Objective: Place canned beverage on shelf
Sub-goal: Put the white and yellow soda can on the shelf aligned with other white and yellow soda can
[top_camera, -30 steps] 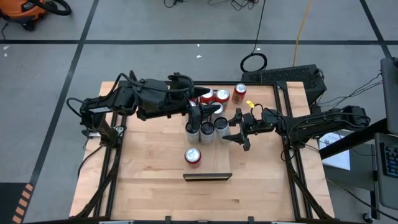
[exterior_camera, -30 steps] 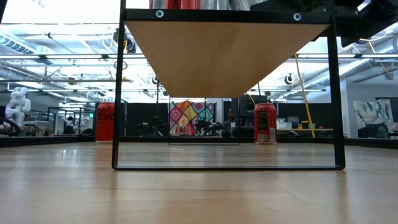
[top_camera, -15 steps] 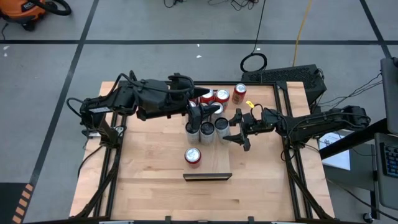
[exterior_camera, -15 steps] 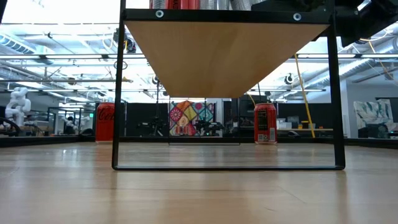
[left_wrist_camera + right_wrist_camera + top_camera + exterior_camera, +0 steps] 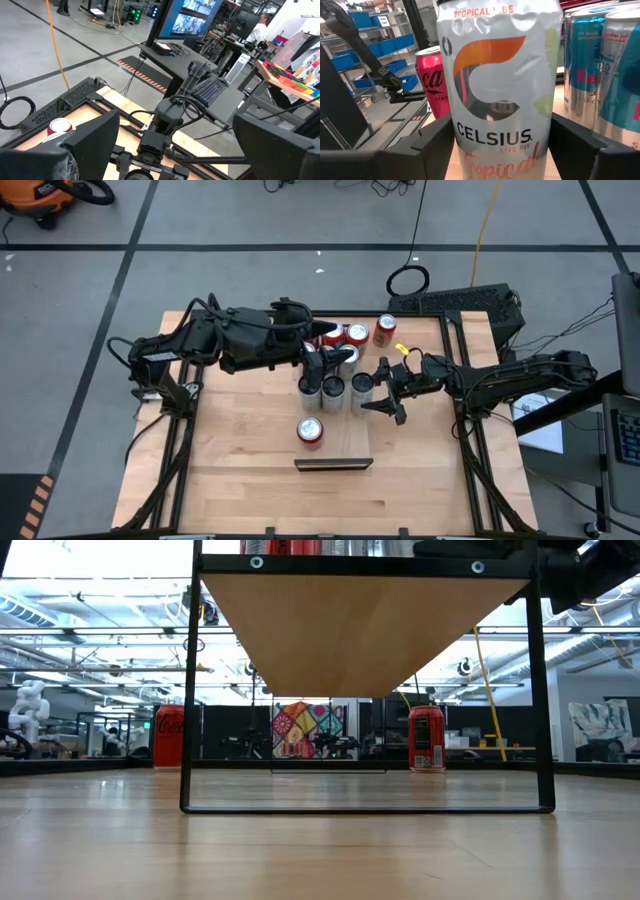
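The shelf is a raised pale-wood board; the low view shows its underside. On it stand a red can and a row of three dark-topped cans. The rightmost of the three is a white Celsius can, and my right gripper is part open around it. My left gripper hovers open and empty over the far end of the row, its fingers wide apart in the left wrist view. My right gripper has the Celsius can between its two fingers, one on each side of the can's lower body. The fingers come level from the table's right side. The can stands upright; I cannot tell whether its base rests on the shelf.
Two red cans stand on the table beyond the shelf. Two teal cans stand close beside the Celsius can, with a red Coca-Cola can behind it. The shelf's black frame legs stand near the table's front.
My right gripper has shifted a little toward the table's right edge, and the Celsius can has moved with it, opening a small gap to the neighbouring can.
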